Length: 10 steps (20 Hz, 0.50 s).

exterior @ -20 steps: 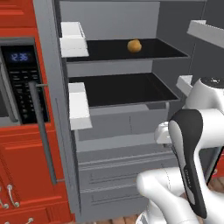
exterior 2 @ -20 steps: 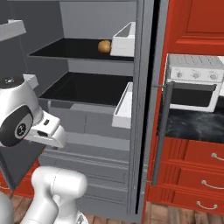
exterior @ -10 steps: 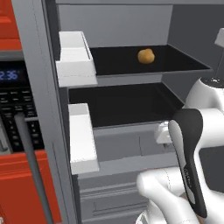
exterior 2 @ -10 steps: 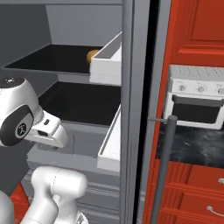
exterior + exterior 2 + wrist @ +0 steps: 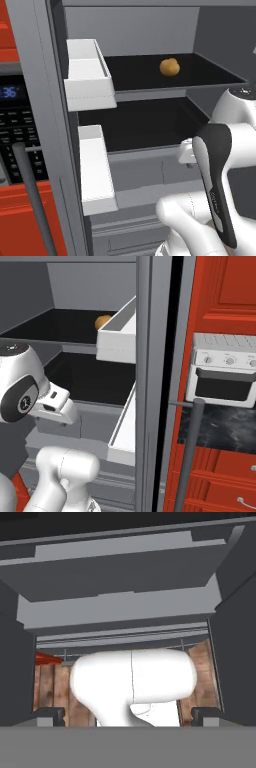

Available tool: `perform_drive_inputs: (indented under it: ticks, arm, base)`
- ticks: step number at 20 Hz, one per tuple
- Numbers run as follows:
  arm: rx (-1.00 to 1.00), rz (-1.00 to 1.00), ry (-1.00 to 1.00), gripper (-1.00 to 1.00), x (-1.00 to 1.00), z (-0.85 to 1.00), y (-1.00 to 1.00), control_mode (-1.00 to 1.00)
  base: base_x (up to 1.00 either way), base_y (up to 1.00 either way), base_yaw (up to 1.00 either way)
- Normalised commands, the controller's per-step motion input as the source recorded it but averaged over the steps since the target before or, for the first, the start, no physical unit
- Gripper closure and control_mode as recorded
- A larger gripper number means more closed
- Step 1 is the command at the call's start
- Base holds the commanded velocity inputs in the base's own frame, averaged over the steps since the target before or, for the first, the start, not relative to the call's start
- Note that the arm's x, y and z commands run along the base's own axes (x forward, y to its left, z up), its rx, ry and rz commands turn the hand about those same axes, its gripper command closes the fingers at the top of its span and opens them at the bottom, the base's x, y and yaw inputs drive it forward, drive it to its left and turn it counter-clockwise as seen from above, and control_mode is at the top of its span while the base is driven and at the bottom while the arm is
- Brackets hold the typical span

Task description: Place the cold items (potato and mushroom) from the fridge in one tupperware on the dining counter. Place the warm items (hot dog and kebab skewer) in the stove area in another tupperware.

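One potato sits on the fridge's top shelf, toward the back, alone on the dark surface; from the right base view it peeks out just behind the upper door bin. Below that shelf is a second dark shelf, and under it grey drawers.

In the left base view two white door bins hang on the open fridge door at the left, an upper bin and a lower bin. Left of the door are a microwave panel with a lit display and a grey bar handle over red cabinets.

The arm is folded low in front of the drawers, well below and apart from the potato. In the hand view the fingers point down toward the wooden floor, with both tips spread fully wide at the bottom corners and nothing between them.

In the right base view, a toaster oven stands on a dark table beside red cabinets, past the other fridge door.
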Motion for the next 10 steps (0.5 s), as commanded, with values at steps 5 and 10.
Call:
perform_drive_inputs:
  ticks: [5,10]
  arm:
    - [0.0,0.05,-0.24,-1.0,0.22,0.63,0.0,-1.0]
    - [0.0,0.03,-0.28,-1.0,0.28,0.88,0.0,-1.0]
  base:
    - [0.0,0.0,0.0]
    - [0.0,0.0,0.0]
